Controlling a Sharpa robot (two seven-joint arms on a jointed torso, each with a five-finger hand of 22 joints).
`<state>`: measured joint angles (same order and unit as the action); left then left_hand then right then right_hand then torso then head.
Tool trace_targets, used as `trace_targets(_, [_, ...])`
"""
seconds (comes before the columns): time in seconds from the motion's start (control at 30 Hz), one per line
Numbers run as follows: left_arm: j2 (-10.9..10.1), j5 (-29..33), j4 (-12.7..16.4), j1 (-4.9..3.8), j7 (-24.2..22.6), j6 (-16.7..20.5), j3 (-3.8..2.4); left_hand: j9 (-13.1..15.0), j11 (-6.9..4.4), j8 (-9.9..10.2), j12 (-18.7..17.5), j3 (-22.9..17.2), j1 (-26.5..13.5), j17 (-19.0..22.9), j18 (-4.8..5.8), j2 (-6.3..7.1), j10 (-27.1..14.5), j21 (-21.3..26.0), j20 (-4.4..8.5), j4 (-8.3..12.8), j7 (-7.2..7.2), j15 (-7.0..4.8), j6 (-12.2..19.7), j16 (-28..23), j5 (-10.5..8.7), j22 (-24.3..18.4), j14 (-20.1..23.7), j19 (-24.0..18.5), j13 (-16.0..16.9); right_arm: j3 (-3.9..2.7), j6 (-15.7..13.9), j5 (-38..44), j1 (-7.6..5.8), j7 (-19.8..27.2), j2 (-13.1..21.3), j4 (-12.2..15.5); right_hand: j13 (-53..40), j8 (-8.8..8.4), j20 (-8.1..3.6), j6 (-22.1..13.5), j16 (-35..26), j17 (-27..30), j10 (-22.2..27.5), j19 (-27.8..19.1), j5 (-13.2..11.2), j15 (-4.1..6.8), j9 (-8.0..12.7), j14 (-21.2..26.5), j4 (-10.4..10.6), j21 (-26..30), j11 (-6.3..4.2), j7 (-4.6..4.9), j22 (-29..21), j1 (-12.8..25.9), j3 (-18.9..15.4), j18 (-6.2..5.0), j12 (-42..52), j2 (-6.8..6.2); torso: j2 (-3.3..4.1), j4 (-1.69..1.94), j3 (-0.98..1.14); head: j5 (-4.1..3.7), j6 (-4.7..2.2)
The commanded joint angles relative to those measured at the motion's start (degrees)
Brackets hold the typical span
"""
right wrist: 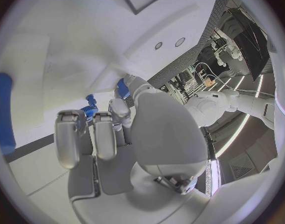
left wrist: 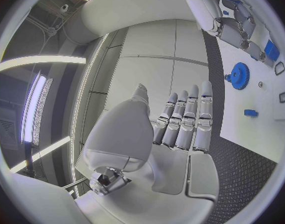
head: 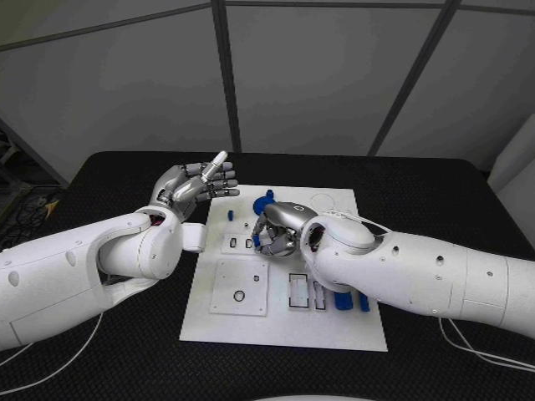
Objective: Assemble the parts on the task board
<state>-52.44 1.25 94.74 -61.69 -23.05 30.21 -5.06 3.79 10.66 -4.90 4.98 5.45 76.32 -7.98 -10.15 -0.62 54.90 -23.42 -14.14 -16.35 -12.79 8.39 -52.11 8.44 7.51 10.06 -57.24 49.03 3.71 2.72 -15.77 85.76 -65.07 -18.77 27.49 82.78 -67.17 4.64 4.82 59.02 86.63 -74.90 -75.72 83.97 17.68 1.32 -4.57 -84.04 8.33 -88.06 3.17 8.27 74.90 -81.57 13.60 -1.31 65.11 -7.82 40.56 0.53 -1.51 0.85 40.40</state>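
The white task board [head: 220,322] lies in the middle of the black table. My right hand [head: 280,230] hovers low over the board's middle with its fingers curled in. A small blue part [right wrist: 89,109] sits between its fingertips; its blue also shows under the hand [head: 258,240]. A blue gear [head: 265,200] [left wrist: 239,75] stands on the board just beyond that hand. My left hand [head: 196,185] is raised off the board's far left corner, palm facing back toward me, fingers straight and side by side, holding nothing [left wrist: 182,122].
A small blue peg [head: 231,215] [left wrist: 250,113] lies near the board's left edge. Two blue bars [head: 341,300] lie by dark slots [head: 298,291] under my right forearm. A square plate with an oval ring [head: 242,296] is at the near left.
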Motion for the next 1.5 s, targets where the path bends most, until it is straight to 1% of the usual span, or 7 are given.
trace_targets(0.03, [0.03,-0.35,0.05,-0.1,-0.19,-0.74,-0.05,-0.01,0.03,0.33,-0.19,0.33,0.73,-0.06,-0.25,0.06,-0.03,0.21,-0.26,-0.01,-0.03,0.03,-0.38,-0.36,-0.36,-0.06,0.5,-0.2,-0.03,0.15,1.42,0.29,0.08,-0.8,-0.03,-0.2,0.09,-0.21,0.59,-0.55,-0.18,-8.08,0.51,2.79,-0.2,-0.42,0.12,-4.44,-0.14,0.09,0.03,0.09,11.3,0.54,0.14,0.31,-0.36,-0.2,0.0,0.03,0.0,0.02,0.02])
trace_targets(0.4, [0.03,-0.35,0.04,-0.1,-0.17,-0.79,-0.05,-0.01,0.03,0.33,-0.19,0.33,0.73,-0.06,-0.25,0.06,-0.03,0.21,-0.26,-0.01,-0.03,0.03,-0.38,-0.36,-0.36,-0.06,0.5,-0.2,-0.03,0.15,1.08,0.29,0.09,-0.89,-0.15,-0.39,0.36,-0.61,0.84,-1.51,-0.24,-7.99,0.79,2.67,-0.49,-0.66,0.29,-4.42,-0.07,0.18,0.29,0.35,11.17,0.92,0.05,0.27,-0.69,-0.54,0.0,0.04,0.0,0.02,0.04])
trace_targets(0.87, [0.01,-0.35,-0.04,-0.1,0.1,-1.02,-0.05,-0.02,0.05,0.37,-0.28,0.39,0.78,-0.08,-0.26,0.04,-0.13,0.21,-0.27,-0.03,-0.01,0.04,-0.37,-0.39,-0.36,-0.07,0.5,-0.2,-0.05,0.15,-1.11,0.05,0.1,-0.59,-0.15,-0.28,3.29,-0.88,2.02,-8.76,-0.37,-7.85,3.52,2.3,-2.19,-1.84,0.77,-4.35,1.53,0.46,1.6,1.68,10.77,1.84,-4.06,0.15,-3.68,-1.89,-0.03,0.03,0.01,-0.01,0.05])
trace_targets(1.13, [-0.02,-0.43,-0.25,-0.1,0.51,-1.08,-0.05,-0.02,0.07,0.39,-0.3,0.41,0.79,-0.09,-0.25,0.03,-0.15,0.22,-0.27,-0.05,0.05,0.04,-0.36,-0.4,-0.36,-0.08,0.49,-0.2,-0.05,0.14,-6.14,-0.62,0.27,2.21,0.93,1.31,3.96,-0.44,2.28,-9.78,-0.42,-7.8,4.03,2.23,-2.22,-2.06,0.62,-4.33,3.26,0.53,1.82,1.9,10.69,0.44,-7.36,0.12,-3.92,-2.1,-0.06,-0.01,0.09,0.11,0.04])
trace_targets(1.3, [-0.08,-2.33,-0.61,-0.09,1.83,-1.0,-0.04,0.08,-0.29,0.16,0.11,0.86,0.77,-0.48,-0.34,-0.08,0.99,0.02,-0.11,-0.13,0.14,-0.31,-1.2,0.05,-0.37,-0.05,-0.67,0.21,0.11,0.13,-13.39,-3.65,0.37,8.38,2.46,2.76,3.99,-0.6,2.36,-11.54,-0.81,-7.15,3.87,1.85,-2.28,-2.23,0.7,-4.15,5.11,0.81,1.96,2.05,10.26,-1.66,-9.22,0.0,-3.46,-2.19,-0.11,-0.14,0.15,0.23,-0.06])
trace_targets(1.43, [-0.18,-5.79,-1.08,-0.08,4.13,-1.35,-0.04,0.24,-1.27,-0.57,1.28,1.7,0.84,-1.97,-0.42,-0.36,4.31,-1.73,1.05,-0.09,0.68,-1.6,-3.57,1.88,-0.38,0.66,-5.08,3.24,0.52,0.11,-16.46,-7.04,0.38,14.22,4.66,4.47,3.73,-0.32,2.42,-11.41,-0.81,-7.17,3.61,1.84,-2.12,-2.21,0.61,-4.16,5.59,0.82,2.0,2.13,10.25,-2.36,-9.46,0.0,-3.02,-2.1,-0.2,-0.06,0.13,0.21,-0.26])
trace_targets(1.5, [-0.36,-9.31,-1.33,-0.08,7.37,-1.3,-0.04,0.39,-2.46,-1.17,2.72,1.7,1.99,-4.03,-0.42,-0.82,8.03,-3.9,2.53,0.37,1.41,-3.14,-5.4,4.28,-0.36,1.7,-10.02,6.55,1.38,0.08,-16.73,-9.12,0.37,17.32,6.19,5.67,3.76,-0.05,2.43,-11.13,-0.89,-7.04,3.59,1.72,-2.0,-2.19,0.52,-4.13,5.77,0.91,1.96,2.09,10.12,-3.14,-9.41,-0.04,-2.93,-1.82,-0.22,-0.11,0.13,0.28,-0.33])
